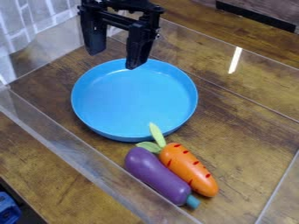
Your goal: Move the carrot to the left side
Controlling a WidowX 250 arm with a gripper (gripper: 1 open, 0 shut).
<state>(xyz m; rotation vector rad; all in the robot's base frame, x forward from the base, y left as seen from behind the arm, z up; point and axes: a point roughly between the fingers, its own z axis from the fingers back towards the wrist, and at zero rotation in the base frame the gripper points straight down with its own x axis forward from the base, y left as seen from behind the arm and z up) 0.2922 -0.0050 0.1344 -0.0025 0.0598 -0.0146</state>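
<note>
One hand (121, 54) hung released, empty, at 12 o'clock over blue plate (135, 98); we saw carrot (188, 170) touching eggplant (158, 174) at 5 o'clock on bench (70, 166).

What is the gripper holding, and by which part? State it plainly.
Nothing is held. The gripper hangs open above the far edge of the blue plate, while the carrot lies on the table beside the eggplant.

The open gripper (117, 44) hangs at twelve o'clock above the blue plate (100, 109); at five o'clock the carrot (187, 168) seemingly touches the eggplant (158, 175).
</note>
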